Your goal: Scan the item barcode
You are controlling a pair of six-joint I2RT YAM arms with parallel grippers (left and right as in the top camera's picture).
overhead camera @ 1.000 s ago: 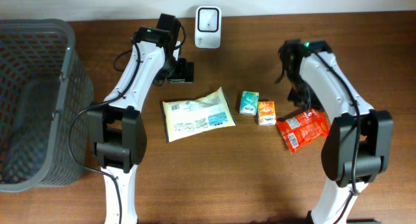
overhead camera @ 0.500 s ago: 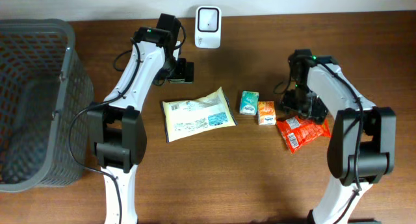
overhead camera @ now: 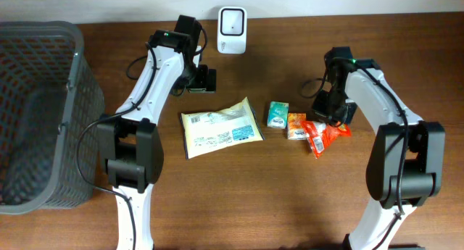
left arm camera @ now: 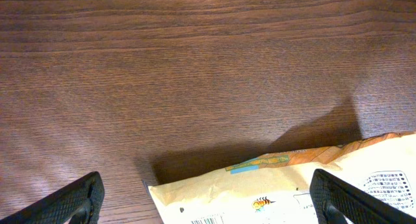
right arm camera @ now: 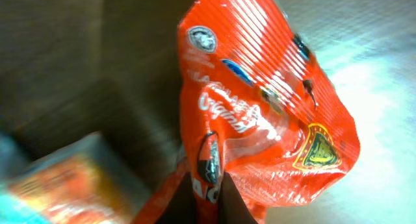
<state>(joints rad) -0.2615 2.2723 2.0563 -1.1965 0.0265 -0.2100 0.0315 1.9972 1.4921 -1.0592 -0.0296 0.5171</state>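
The right gripper [right arm camera: 207, 201] has its fingers pinched tight on a thin fold at the edge of the crinkled red foil snack packet [right arm camera: 260, 120], seen at the bottom centre of the right wrist view. In the overhead view that packet [overhead camera: 322, 136] sits bunched up right of centre, touching the small orange carton [overhead camera: 296, 125]; whether it is clear of the wooden table [overhead camera: 290, 206] cannot be told.

The hold looks slight: slick foil gripped by one fold may slip free as it is turned over. The packet could also drag the orange carton, and its creases may hide the barcode.

The right arm rises from the lower right, elbow out, wrist bent down over the packet. The left gripper [overhead camera: 205, 80] hangs with fingers spread wide, holding nothing, above the top edge of the flat cream pouch [overhead camera: 220, 127]; its arm stretches from lower left towards the scanner
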